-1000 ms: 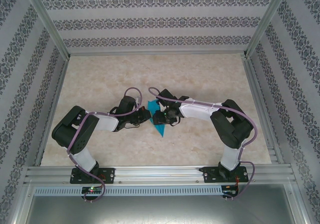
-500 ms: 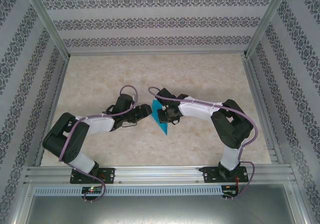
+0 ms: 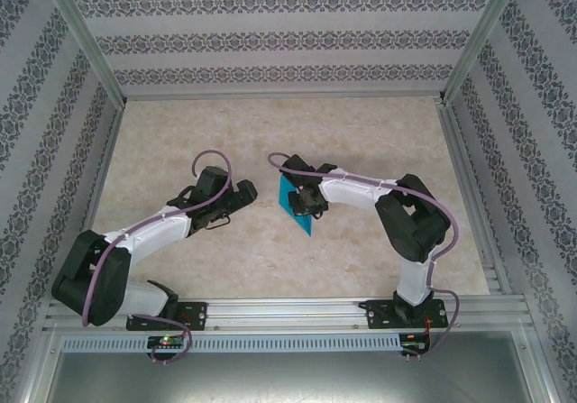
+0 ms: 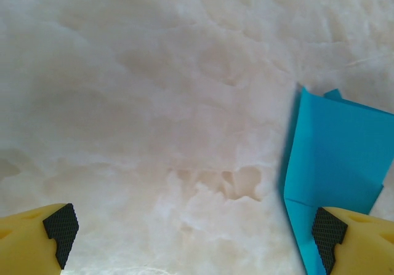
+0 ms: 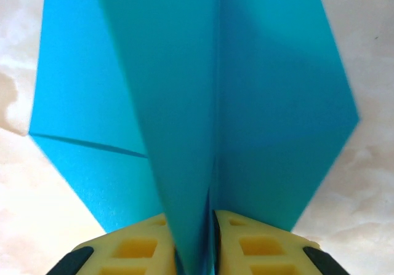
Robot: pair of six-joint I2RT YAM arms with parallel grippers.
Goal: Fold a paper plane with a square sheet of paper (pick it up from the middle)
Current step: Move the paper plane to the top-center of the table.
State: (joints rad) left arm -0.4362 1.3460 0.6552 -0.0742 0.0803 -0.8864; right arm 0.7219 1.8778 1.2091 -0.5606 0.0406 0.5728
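Right wrist: shows the right gripper (image 5: 212,226) clamped on the centre crease of the paper plane (image 5: 184,103), wings spread either side. Top external: places the plane near the middle of the table (image 3: 379,132) — apart from the left gripper (image 3: 245,191). Left wrist: shows that gripper's fingers (image 4: 61,226) wide apart, holding nothing — plane edge at frame right

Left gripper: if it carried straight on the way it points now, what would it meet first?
Probably the bare table top: the open left gripper aims down at it. The folded blue paper lies off to the right; height is unclear.
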